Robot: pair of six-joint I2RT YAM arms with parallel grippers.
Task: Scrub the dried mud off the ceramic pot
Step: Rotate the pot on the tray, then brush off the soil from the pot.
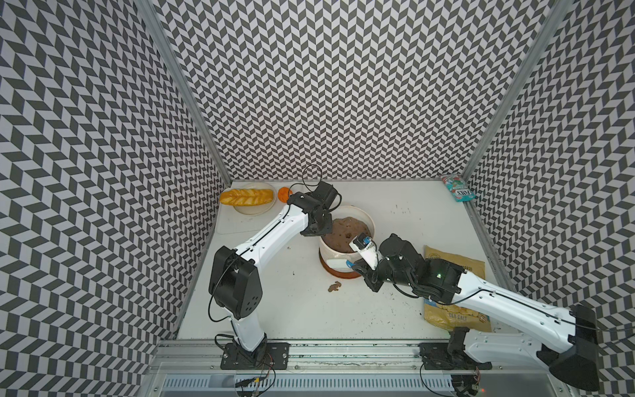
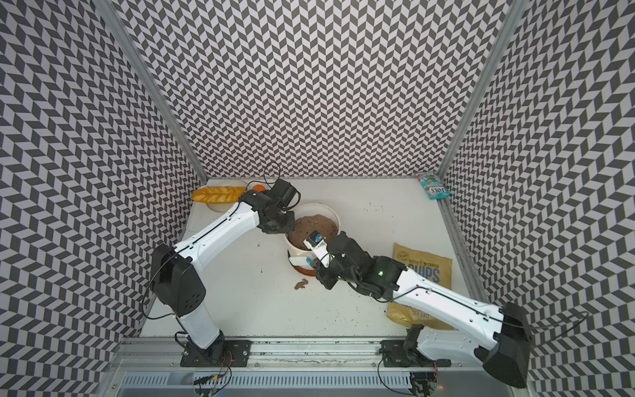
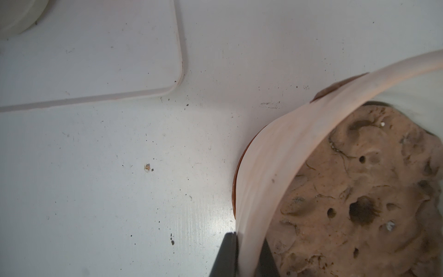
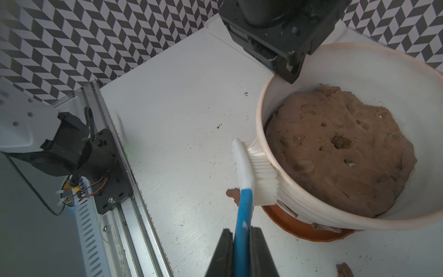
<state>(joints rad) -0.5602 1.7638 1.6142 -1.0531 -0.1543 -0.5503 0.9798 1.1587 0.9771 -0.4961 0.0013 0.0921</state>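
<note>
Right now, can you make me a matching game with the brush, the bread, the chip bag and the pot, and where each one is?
Things:
1. brush
2. bread
3. chip bag
4. pot

Places:
A. on the plate in the far corner
B. rim pinched by the left gripper
C. lying partly under the right arm
D. held by the right gripper, bristles against the pot's side

Right pairs: 1-D, 2-A, 3-C, 4-B.

left gripper point(image 3: 247, 242) clamped, right gripper point(image 4: 242, 231) clamped
</note>
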